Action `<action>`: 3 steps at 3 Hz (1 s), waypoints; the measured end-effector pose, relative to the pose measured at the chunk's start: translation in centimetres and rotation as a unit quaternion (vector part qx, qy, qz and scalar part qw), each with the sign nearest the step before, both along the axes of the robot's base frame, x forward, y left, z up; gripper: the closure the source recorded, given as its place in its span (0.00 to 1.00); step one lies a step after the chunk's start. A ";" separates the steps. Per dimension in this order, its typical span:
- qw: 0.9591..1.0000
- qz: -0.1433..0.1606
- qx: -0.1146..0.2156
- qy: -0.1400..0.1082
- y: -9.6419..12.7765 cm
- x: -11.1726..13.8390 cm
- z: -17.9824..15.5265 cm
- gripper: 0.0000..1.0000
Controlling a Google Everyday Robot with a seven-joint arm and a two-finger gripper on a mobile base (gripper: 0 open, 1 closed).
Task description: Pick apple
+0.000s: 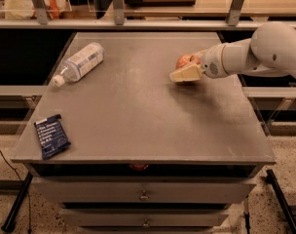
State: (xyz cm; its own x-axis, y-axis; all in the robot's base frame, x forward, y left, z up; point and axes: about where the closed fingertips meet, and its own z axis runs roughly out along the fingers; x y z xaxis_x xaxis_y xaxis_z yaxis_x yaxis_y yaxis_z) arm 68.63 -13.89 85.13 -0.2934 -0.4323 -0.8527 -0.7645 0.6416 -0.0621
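The apple [184, 59] is small, round and red-orange. It rests on the grey table [138, 111] at the right rear. My gripper [183, 75] is cream-coloured and reaches in from the right on a white arm [255, 52]. It sits low over the table, right at the apple's near side, and hides the apple's lower half. Only the top of the apple shows above it.
A clear plastic bottle [79, 63] lies on its side at the table's left rear. A dark blue packet [51, 136] lies at the front left corner. Drawers [143, 195] are below the table front. A shelf rail [138, 23] runs behind the table.
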 end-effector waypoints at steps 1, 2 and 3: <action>1.000 0.000 0.006 -0.005 0.2 0.6 0.0 0.61; 1.000 0.015 0.008 -0.025 0.3 0.4 2.1 0.84; 0.997 0.046 -0.001 -0.057 0.6 -0.9 6.0 1.00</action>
